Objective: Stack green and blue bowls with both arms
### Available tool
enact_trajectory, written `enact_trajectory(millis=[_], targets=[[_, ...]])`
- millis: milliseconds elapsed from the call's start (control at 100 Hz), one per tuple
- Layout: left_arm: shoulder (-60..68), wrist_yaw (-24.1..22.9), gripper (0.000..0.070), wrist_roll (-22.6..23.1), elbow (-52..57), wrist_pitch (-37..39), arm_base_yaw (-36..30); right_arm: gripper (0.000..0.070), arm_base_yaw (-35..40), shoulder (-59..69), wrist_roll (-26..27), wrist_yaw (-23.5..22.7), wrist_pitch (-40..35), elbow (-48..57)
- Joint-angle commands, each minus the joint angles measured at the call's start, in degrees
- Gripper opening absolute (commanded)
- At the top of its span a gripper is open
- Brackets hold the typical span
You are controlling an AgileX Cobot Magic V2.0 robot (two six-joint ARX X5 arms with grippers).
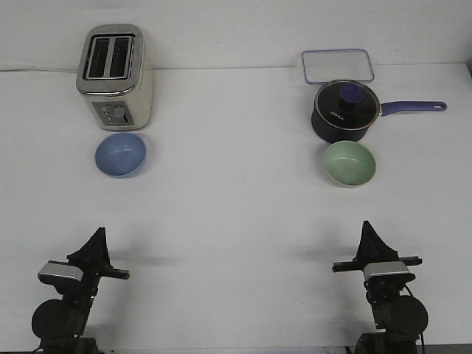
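Nothing has yet been grasped; the task is judged to be at its opening step, with the left gripper [96, 234] and right gripper [368, 227] parked low at the near edge, well apart from both bowls; each set of fingers is seen drawn to a point with nothing held. The blue bowl [120, 155] is set upright just before the toaster [115, 76], on the left; the green bowl [349, 163] is set upright just before the saucepan [345, 112], on the right. A forward reach by each arm to its nearer bowl is called for next, jaws parted over a rim; contact with toaster or saucepan is to be avoided.

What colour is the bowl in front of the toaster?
Light periwinkle blue bowl, clearest in the front view.
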Motion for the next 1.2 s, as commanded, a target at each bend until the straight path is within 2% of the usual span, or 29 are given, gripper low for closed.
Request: enact_trajectory(millis=[0, 240, 420, 670, 1050, 1190], targets=[[-0.13, -0.22, 0.0012, 0.28, -1.14, 0.61, 0.04, 0.0009, -0.04, -0.04, 0.15, 0.04, 1.05, -0.11], [-0.13, -0.22, 0.0012, 0.28, -1.14, 0.61, 0.04, 0.0009, -0.04, -0.04, 0.17, 0.04, 2.62, 0.31], [-0.13, -0.22, 0.0012, 0.28, -1.14, 0.61, 0.04, 0.0009, -0.04, 0.07, 0.61, 0.11, -1.22, 5.27], [-0.13, -0.22, 0.0012, 0.28, -1.14, 0.61, 0.04, 0.0009, -0.04, 8.70, 1.75, 0.28, -15.34, 21.64], [-0.13, -0.22, 0.0012, 0.28, -1.14, 0.61, 0.04, 0.0009, -0.04, 37.90, 1.25, 0.24, -43.52, 51.63], [-0.13, -0.22, 0.0012, 0.28, -1.14, 0.61, 0.04, 0.0009, -0.04, 46.69, 1.31, -0.22, -49.09, 57.51]])
